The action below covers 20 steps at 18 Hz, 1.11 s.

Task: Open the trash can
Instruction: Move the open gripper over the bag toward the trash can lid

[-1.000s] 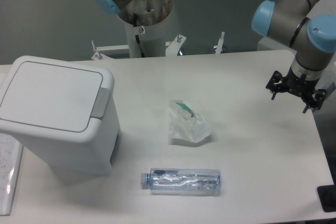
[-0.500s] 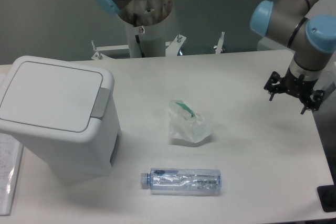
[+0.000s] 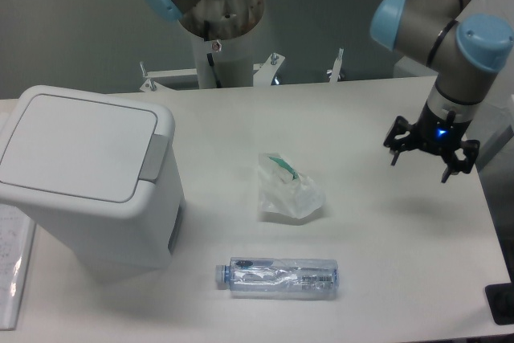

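Note:
The trash can point(image 3: 84, 178) is a large white boxy bin at the left of the table. Its flat lid is down and the grey push tab point(image 3: 152, 157) sits on its right edge. My gripper point(image 3: 420, 162) hangs at the far right, well away from the can, above the table. Its black fingers point(image 3: 394, 153) are spread apart and hold nothing.
A crumpled clear plastic bag point(image 3: 287, 187) with a green mark lies mid-table. A clear plastic bottle point(image 3: 279, 277) lies on its side near the front edge. A flat white sheet point(image 3: 12, 267) sits at the left edge beside the can. A dark object point(image 3: 502, 303) is at the right front corner.
My gripper has shifted left, toward the middle of the table. The can, bag and bottle have not moved.

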Tool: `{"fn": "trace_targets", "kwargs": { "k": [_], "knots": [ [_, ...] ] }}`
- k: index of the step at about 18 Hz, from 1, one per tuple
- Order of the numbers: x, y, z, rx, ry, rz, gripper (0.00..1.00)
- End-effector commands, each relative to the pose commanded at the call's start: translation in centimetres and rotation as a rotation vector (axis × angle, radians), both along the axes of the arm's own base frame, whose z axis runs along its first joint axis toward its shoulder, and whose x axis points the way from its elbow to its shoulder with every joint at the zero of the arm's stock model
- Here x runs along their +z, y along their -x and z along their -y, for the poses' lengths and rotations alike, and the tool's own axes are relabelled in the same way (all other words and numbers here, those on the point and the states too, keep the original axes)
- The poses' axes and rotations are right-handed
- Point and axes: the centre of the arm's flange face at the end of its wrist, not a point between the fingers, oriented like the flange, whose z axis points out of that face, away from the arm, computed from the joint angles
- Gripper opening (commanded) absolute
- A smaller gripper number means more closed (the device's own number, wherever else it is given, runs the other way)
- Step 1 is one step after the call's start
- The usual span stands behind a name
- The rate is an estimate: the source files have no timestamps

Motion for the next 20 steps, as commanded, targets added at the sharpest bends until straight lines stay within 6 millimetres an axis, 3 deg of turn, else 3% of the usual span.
{"fn": "trace_targets", "kwargs": {
  "k": [3, 5, 9, 10, 13, 16, 20],
  "knots": [
    [1.5, -2.7, -3.2, 0.006, -0.057, 0.025, 1.0],
    [2.5, -3.7, -4.1, 0.069, -0.12, 0.067, 1.0],
    [9.4, -6.5, -6.6, 0.23, -0.272, 0.126, 1.0],
    [11.7, -8.1, -7.8, 0.242, -0.331, 0.152, 1.0],
    [17.2, -11.3, -8.7, 0.286, -0.481, 0.246, 1.0],
    [18.1, -16.7, -10.2, 0.222, -0.516, 0.306, 1.0],
    [19.4, -21.0, -10.6, 0.174, -0.528, 0.289, 1.0]
  ]
}}
